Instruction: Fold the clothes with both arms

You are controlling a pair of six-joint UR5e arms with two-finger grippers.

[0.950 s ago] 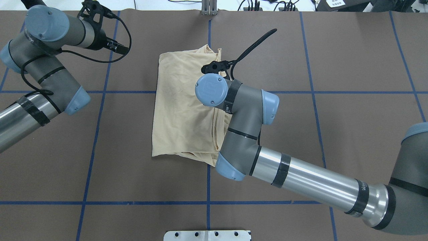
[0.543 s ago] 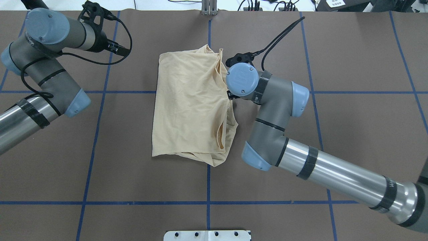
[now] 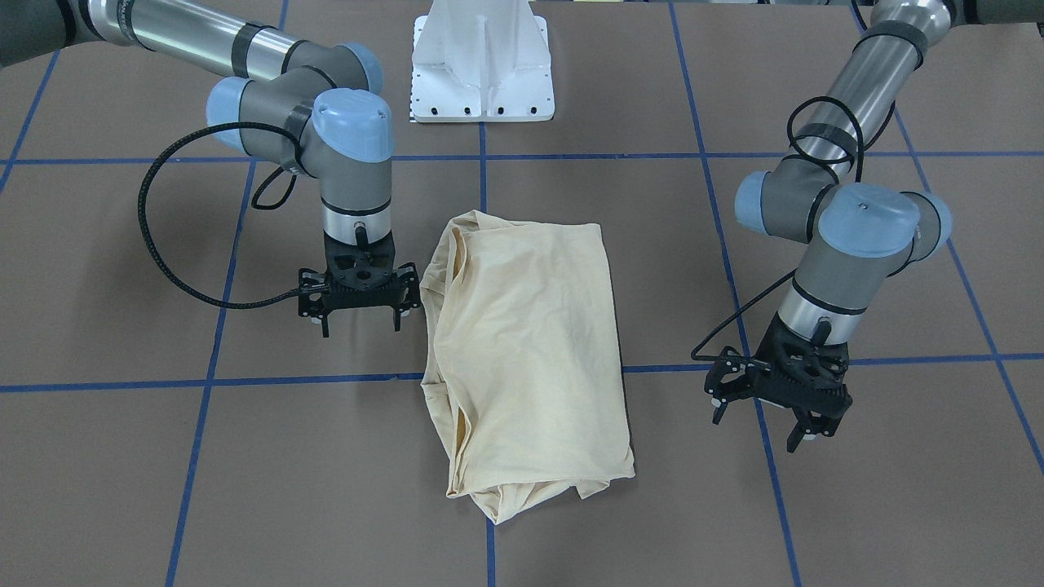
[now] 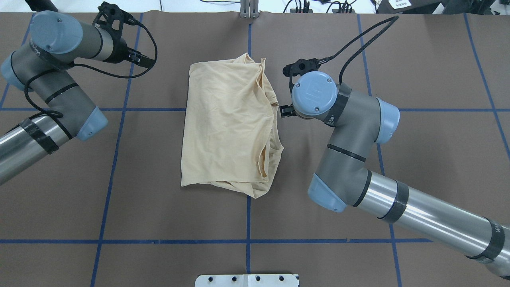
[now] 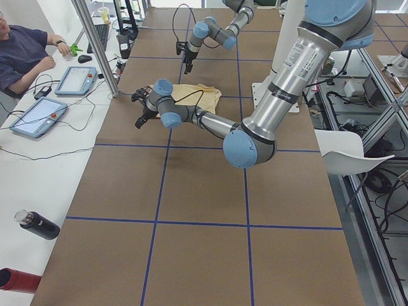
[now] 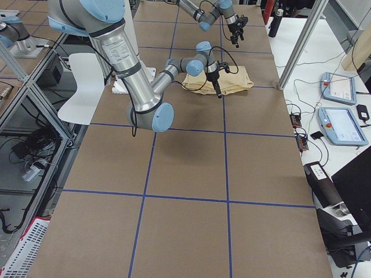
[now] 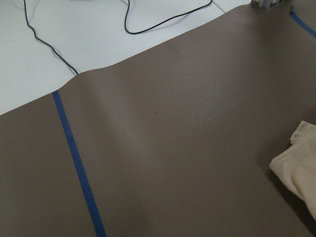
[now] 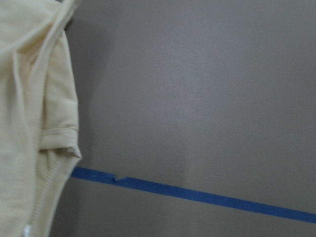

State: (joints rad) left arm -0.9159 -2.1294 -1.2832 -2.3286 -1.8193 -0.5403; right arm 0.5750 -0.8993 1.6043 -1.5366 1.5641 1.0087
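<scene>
Cream-yellow T-shirt (image 3: 530, 342) lies folded to a rough oblong mid-surface (image 3: 163, 456), the right gripper (image 3: 360, 326) just beside its bunched, layered edge and the left gripper (image 3: 756, 430) well apart, both empty with fingers spread, so a clean next fold likely needs every layer pinched at matching corners

bright, even light from above falls on the brown desk (image 4: 159, 199), so the shadows along the cream shirt (image 4: 223, 119) and under the right arm (image 4: 430, 223) are soft and short, and the arm's silver tube carries a pale sheen. the fixed views are sharp, while the right wrist view is soft and slightly out of focus, with a darker shadow beside the cloth.
</scene>
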